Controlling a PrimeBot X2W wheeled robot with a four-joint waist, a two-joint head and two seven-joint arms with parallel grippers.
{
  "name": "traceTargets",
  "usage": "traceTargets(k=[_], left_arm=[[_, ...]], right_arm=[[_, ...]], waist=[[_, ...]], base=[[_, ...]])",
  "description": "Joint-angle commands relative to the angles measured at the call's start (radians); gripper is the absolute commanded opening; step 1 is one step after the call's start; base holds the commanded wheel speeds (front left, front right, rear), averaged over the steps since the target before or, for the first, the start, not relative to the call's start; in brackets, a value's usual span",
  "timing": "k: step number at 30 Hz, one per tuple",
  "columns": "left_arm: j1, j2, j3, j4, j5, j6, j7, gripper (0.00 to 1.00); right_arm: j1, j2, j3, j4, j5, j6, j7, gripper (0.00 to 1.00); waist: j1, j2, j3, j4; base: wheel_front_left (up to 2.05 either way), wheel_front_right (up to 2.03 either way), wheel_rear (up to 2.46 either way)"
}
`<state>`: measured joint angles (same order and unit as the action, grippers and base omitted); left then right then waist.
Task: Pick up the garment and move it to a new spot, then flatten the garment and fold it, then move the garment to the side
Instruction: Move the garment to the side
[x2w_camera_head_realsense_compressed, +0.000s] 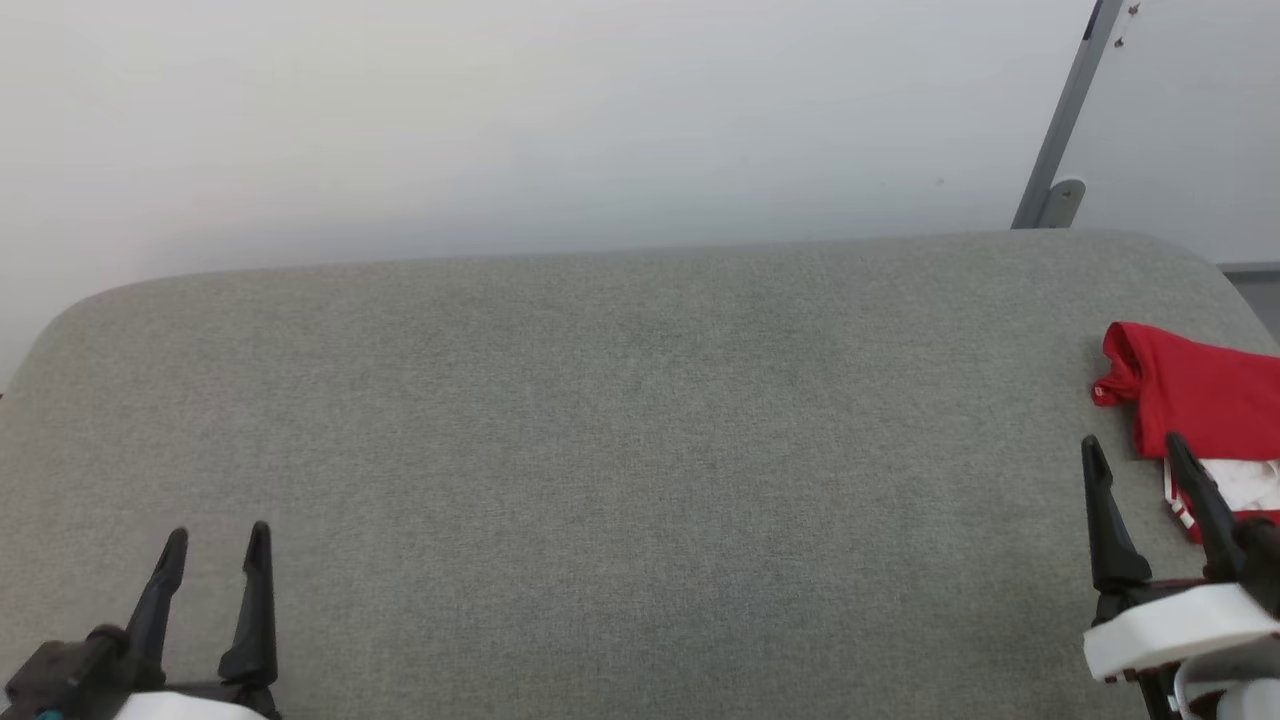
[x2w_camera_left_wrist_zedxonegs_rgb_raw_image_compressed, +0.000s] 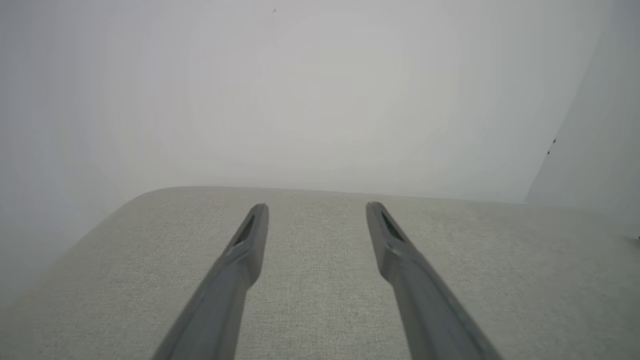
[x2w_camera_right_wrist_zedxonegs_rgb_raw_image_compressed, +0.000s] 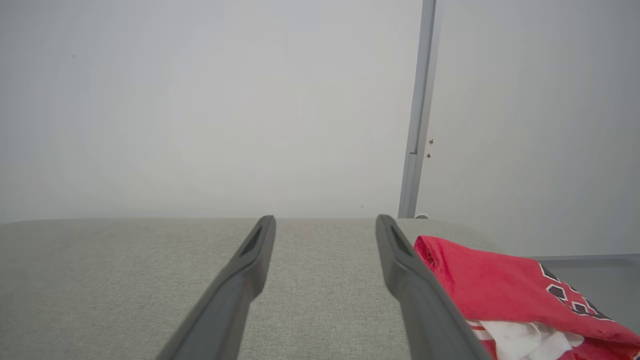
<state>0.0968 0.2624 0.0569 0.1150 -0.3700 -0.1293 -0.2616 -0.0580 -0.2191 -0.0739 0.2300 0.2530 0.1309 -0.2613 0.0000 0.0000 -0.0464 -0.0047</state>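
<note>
On the right of the bench (x2w_camera_head_realsense_compressed: 600, 400) lies the red garment (x2w_camera_head_realsense_compressed: 1200, 400), beside the right hand (x2w_camera_head_realsense_compressed: 1133, 445). It and the left hand (x2w_camera_head_realsense_compressed: 219, 532) are spread apart, empty.

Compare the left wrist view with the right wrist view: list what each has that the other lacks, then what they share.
Left wrist view's own: the left gripper, jaws open, and the cushion ending in a bare rounded corner. Right wrist view's own: the right gripper, jaws open, the garment crumpled at lower right with white lining showing, and a grey metal post against the wall. Shared: the grey fabric cushion and the pale wall.
</note>
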Motion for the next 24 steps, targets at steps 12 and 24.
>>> traceTargets(k=[12, 24], left_arm=[[0.064, -0.006, 0.008, 0.000, -0.033, -0.002, -0.004, 1.00], [0.069, -0.008, -0.013, 0.011, -0.031, -0.002, -0.004, 1.00]], right_arm=[[0.114, 0.055, -0.041, -0.070, -0.035, 0.000, -0.005, 1.00], [0.150, 0.080, -0.043, -0.088, -0.031, 0.000, -0.005, 1.00]], waist=[[0.0000, 0.0000, -0.022, 0.024], [0.0000, 0.0000, -0.024, 0.037]], base=[[0.00, 0.00, 0.00], [0.00, 0.00, 0.00]])
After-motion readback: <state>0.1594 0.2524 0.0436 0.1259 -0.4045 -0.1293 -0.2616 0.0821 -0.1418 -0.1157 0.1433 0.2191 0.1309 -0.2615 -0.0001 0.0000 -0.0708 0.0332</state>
